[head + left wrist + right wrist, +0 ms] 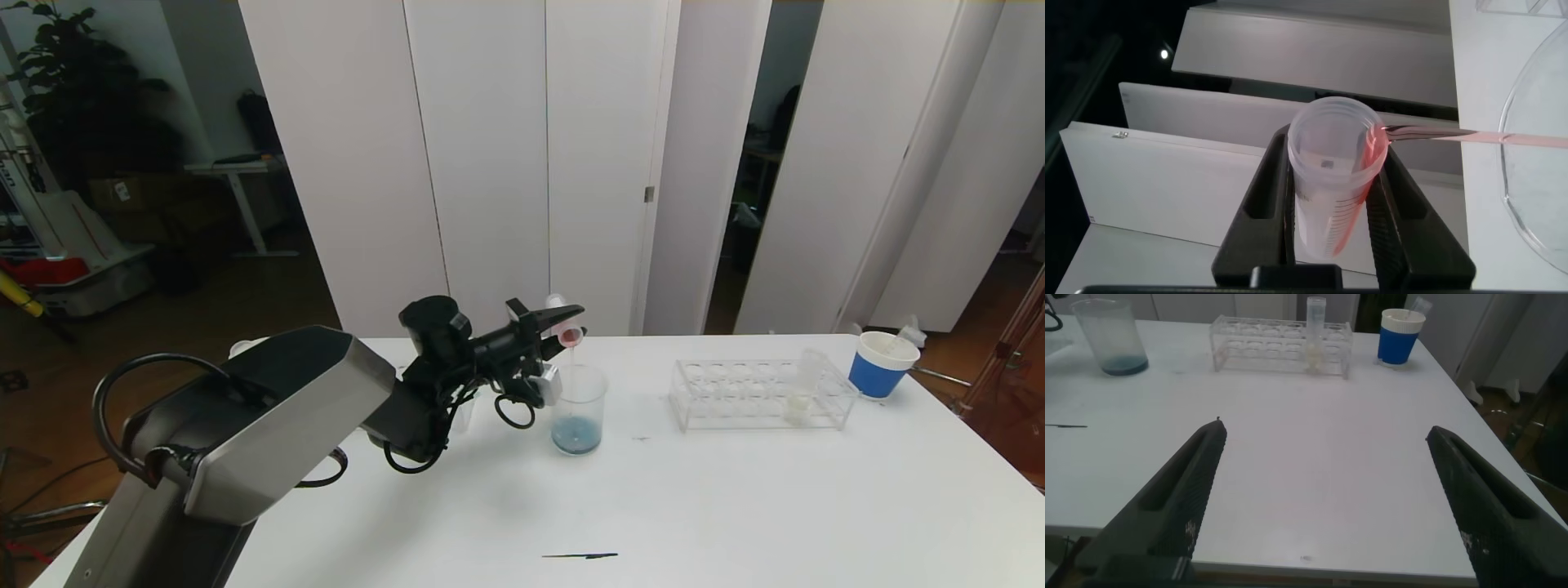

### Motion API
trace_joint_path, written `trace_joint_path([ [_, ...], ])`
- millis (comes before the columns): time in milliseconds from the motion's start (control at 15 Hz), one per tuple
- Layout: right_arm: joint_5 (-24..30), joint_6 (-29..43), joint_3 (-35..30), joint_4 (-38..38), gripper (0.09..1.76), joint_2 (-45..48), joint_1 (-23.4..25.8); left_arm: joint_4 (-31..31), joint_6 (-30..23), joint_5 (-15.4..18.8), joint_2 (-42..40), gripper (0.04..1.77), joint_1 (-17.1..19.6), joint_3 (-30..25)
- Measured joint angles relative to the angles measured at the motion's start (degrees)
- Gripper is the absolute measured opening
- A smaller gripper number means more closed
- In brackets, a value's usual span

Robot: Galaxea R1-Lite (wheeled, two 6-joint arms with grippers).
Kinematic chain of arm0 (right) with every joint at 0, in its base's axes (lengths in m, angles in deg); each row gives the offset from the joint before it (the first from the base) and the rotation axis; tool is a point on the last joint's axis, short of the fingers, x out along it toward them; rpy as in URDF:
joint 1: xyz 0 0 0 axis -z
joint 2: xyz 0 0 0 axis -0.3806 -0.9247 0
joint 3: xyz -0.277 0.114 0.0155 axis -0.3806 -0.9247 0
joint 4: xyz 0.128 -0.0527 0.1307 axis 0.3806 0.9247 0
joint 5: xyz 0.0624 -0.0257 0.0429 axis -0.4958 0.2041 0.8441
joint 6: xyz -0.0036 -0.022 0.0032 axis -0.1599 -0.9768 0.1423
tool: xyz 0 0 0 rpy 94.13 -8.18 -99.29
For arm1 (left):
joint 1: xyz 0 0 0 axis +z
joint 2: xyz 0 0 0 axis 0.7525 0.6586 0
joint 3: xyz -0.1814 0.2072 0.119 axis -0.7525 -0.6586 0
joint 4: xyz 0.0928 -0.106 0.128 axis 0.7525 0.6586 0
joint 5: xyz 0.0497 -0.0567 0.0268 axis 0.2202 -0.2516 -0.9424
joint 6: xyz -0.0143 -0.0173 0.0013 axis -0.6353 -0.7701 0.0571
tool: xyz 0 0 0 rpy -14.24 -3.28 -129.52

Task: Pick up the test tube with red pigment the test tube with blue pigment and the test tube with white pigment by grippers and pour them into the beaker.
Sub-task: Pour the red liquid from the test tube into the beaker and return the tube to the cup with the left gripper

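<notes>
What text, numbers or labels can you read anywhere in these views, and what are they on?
No text reads clearly.
Test tube with red pigment, held tilted in the left claw: dark graduation marks along its side, too blurred to read.
Beaker, test tube rack, blue-banded paper cup: no legible marking.

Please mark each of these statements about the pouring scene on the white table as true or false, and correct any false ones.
1. The left gripper holds a tilted tube with red liquid streaming into the beaker. True.
2. The beaker is empty. False: blue liquid lies at its bottom.
3. The tube with white pigment stands in the clear rack. True.
4. The right gripper is shut on a tube. False: it is open and holds nothing.
5. The blue-banded paper cup stands between the beaker and the rack. False: it stands beyond the rack's far end, away from the beaker.
</notes>
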Motion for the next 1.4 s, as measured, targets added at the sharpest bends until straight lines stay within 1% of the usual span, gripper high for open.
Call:
trace_joint_path([
  [467,0.0,0.0,0.0,0.0,1.75,0.0,0.0,-0.8,0.8,-0.3,0.7,0.58,0.1,1.7],
  [533,0.0,0.0,0.0,0.0,1.75,0.0,0.0,-0.9,1.6,-0.3,0.7,0.58,0.1,1.9],
  [800,0.0,0.0,0.0,0.0,1.75,0.0,0.0,-1.9,2.6,-0.9,0.9,0.58,0.3,2.2],
  [1400,0.0,0.0,0.0,0.0,1.75,0.0,0.0,-1.9,3.4,-1.2,0.8,0.58,-0.2,2.5],
])
